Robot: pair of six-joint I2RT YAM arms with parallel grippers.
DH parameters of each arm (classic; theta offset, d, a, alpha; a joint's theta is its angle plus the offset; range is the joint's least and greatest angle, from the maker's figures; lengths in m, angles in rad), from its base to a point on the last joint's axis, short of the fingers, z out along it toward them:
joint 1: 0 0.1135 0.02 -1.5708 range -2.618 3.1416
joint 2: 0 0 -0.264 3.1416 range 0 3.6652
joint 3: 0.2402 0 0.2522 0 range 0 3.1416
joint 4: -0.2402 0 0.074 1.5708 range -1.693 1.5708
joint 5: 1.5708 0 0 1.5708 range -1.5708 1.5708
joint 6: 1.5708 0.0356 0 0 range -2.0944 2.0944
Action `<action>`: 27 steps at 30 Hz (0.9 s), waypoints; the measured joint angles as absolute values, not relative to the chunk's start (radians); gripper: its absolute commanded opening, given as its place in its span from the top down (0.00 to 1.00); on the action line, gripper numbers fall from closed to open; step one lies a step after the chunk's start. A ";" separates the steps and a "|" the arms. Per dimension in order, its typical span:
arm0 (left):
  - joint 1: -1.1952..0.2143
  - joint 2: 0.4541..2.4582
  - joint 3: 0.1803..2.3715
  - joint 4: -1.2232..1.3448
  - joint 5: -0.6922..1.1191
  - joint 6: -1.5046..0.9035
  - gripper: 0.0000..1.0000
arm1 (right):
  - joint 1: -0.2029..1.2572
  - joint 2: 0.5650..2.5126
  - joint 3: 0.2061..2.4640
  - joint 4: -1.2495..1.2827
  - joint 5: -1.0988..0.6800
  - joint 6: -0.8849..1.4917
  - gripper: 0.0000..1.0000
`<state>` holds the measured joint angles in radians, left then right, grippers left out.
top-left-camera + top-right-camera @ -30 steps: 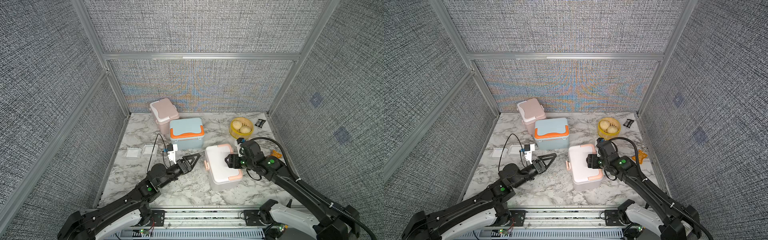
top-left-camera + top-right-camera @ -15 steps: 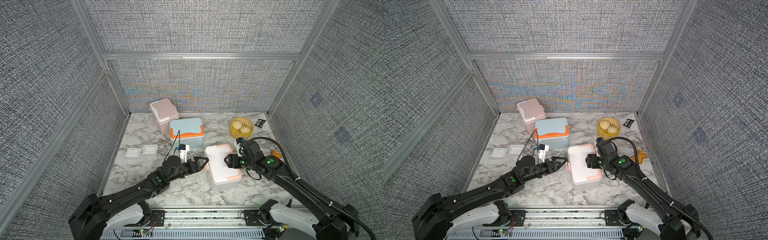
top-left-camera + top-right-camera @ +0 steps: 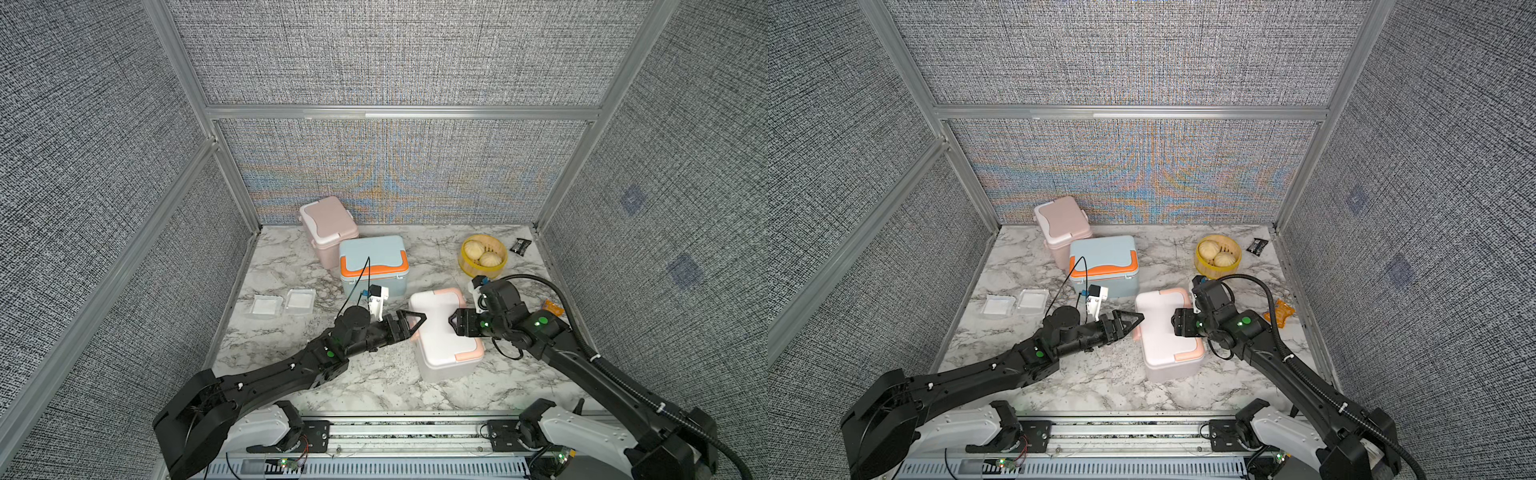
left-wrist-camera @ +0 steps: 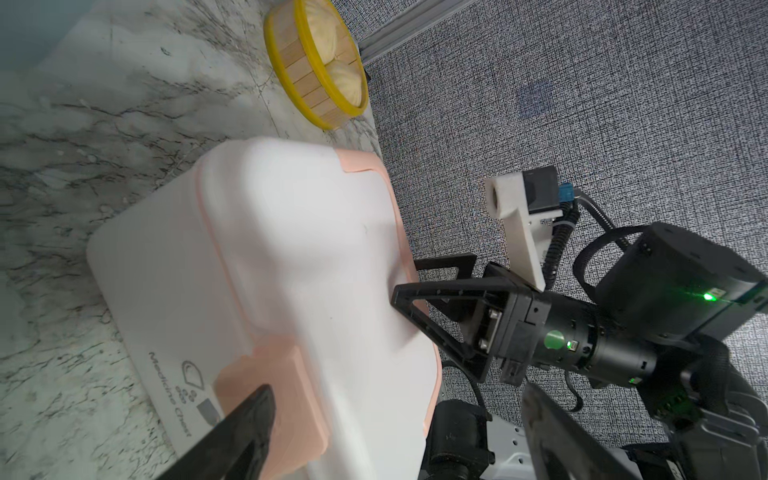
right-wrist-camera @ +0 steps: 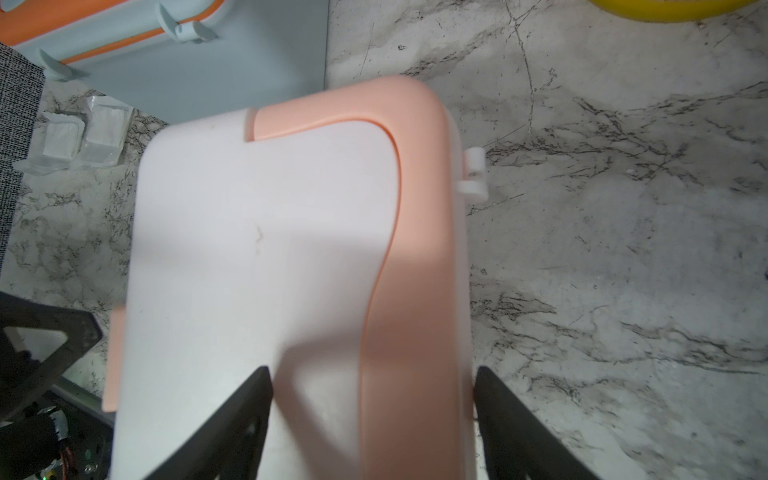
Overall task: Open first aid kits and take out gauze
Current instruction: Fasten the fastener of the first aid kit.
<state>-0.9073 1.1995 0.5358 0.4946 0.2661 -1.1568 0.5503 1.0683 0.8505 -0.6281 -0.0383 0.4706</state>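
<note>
The white first aid kit (image 3: 440,336) with peach trim stands near the front, lid down. My left gripper (image 3: 415,326) is open at its left end, and in the left wrist view one finger (image 4: 249,419) lies by the peach latch (image 4: 282,382). My right gripper (image 3: 452,323) is open over the lid's right side, its jaws astride the peach handle (image 5: 415,249). The blue kit (image 3: 372,259) and the pink kit (image 3: 328,226) stand shut at the back. Two gauze pads (image 3: 266,307) (image 3: 300,300) lie on the table at the left.
A yellow basket (image 3: 482,272) with buns sits at the back right, a black packet (image 3: 520,246) beyond it. An orange wrapper (image 3: 552,308) lies by the right wall behind my right arm. Walls close in the marble table (image 3: 374,374) on three sides.
My left arm has swung right, from the table's middle to the white kit's left end, and its jaws have narrowed slightly. The right arm and the kits have stayed put.
</note>
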 measured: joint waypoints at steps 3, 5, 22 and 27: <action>-0.907 1.211 0.536 0.505 0.269 -1.159 0.08 | 0.549 1.076 0.850 -0.620 -0.038 0.467 0.24; -0.907 1.215 0.537 0.506 0.270 -1.160 0.08 | 0.549 1.077 0.850 -0.618 -0.038 0.466 0.24; -0.907 1.320 0.511 0.575 0.262 -1.180 0.08 | 0.548 1.077 0.844 -0.592 -0.041 0.464 0.24; -0.907 1.313 0.511 0.582 0.262 -1.182 0.08 | 0.548 1.075 0.859 -0.617 -0.053 0.464 0.23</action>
<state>-0.9073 1.3128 0.5110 0.5816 0.2623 -1.1820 0.5476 1.0748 0.8593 -0.6170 -0.0532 0.4637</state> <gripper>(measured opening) 0.916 0.764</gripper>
